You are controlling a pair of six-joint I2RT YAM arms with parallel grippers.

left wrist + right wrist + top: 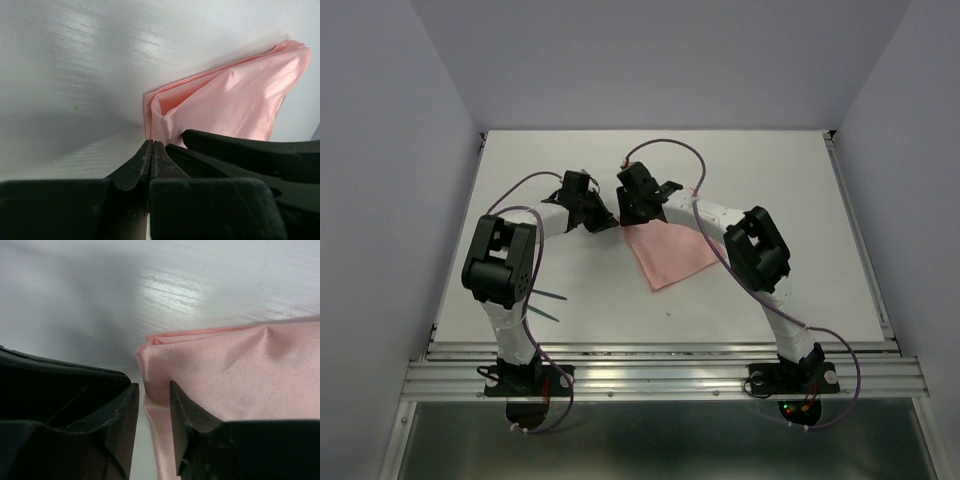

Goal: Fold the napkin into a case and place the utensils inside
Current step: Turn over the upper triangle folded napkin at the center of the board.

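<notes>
2 snag risks at corner of folded salmon-pink cloth napkin point(670, 255) — left gripper point(152, 150) shut, right gripper point(152, 387) barely parted astride hem; could drag fold open on retreat.

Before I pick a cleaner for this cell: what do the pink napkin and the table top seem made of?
The napkin: thin woven cloth, perhaps a synthetic satin; it shows a soft sheen, fine weave and puckers. The table top: hard white board, possibly painted or laminated wood; faint grain-like streaks and a dull glare.
</notes>
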